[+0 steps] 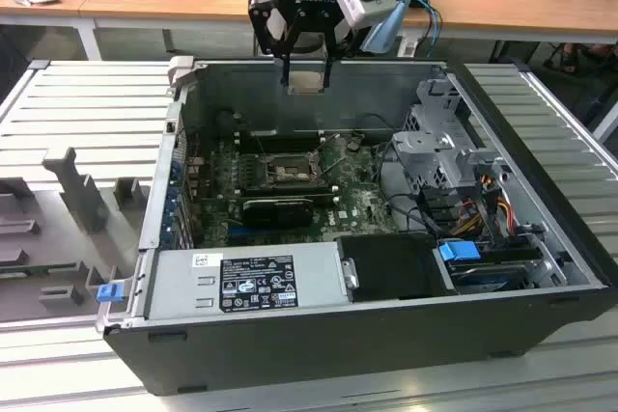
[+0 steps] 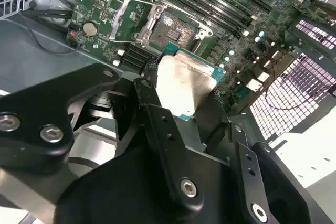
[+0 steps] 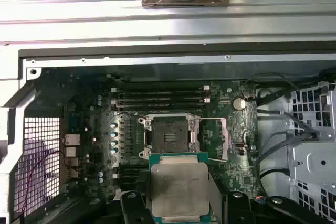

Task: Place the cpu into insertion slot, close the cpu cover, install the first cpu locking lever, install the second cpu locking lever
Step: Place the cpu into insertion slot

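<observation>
My gripper (image 1: 307, 72) hangs over the back wall of the open computer case (image 1: 319, 335), shut on the cpu (image 1: 306, 81), a pale silvery square chip held flat by its edges. In both wrist views the cpu (image 3: 179, 187) (image 2: 184, 82) sits between the black fingers (image 3: 131, 203), well above the board. The insertion slot (image 1: 287, 173) (image 3: 168, 136) (image 2: 173, 27) lies bare and dark on the green board, off to one side beneath the chip. The cpu cover (image 2: 126, 22) (image 3: 223, 139) is swung open beside the slot.
A long black card (image 1: 278, 207) lies just in front of the slot and black memory slots (image 3: 160, 98) behind it. A grey power supply (image 1: 241, 282) fills the case front; a drive cage with cables (image 1: 444, 156) stands at the exterior view's right. Grey fixtures (image 1: 77, 190) stand outside.
</observation>
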